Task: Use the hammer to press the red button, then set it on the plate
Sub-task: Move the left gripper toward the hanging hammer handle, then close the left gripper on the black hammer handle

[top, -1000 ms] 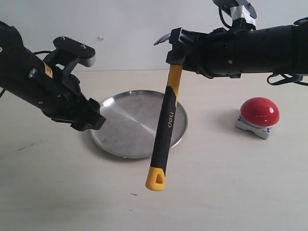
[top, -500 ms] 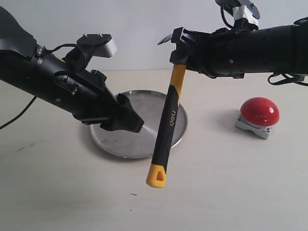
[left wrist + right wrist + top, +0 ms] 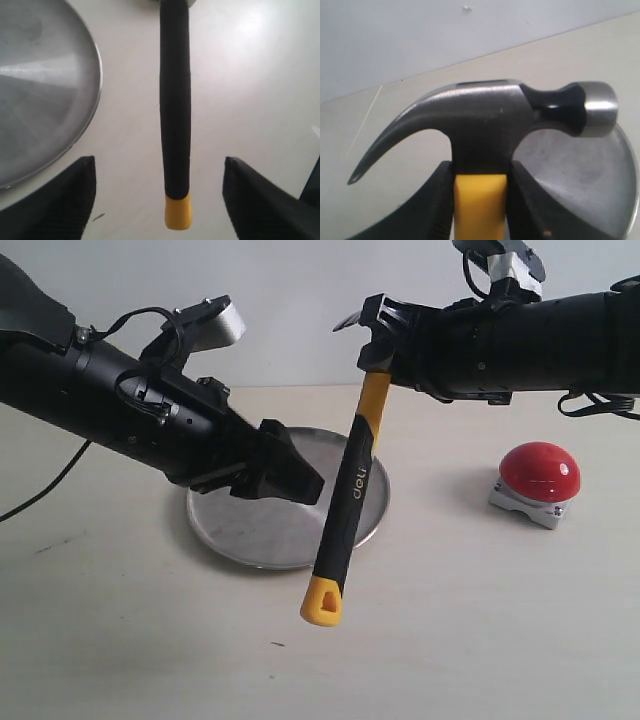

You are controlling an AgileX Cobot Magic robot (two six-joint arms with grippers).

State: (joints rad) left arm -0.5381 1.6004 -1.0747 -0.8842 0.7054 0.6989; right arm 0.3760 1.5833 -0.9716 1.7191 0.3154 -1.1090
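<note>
One pale table (image 3: 480, 640) fills our view, the plate (image 3: 260, 530) near its centre. The right gripper (image 3: 378, 335) pinches the hammer (image 3: 350, 490) just under its head, handle hanging toward six o'clock in front of the plate's three o'clock side. The left gripper (image 3: 300, 480), spread wide, flanks the handle without touching. The red button (image 3: 540, 470) sits well apart at the plate's three o'clock.

hammer (image 3: 490, 117) head: dark smooth metal, striking face polished bright. handle: matt black rubbery grip, yellow plastic end. plate (image 3: 262, 532): dull scuffed metal, faint sheen. button (image 3: 540, 469): glossy red dome, grey metallic-looking base. table (image 3: 480, 630): pale, matt.
</note>
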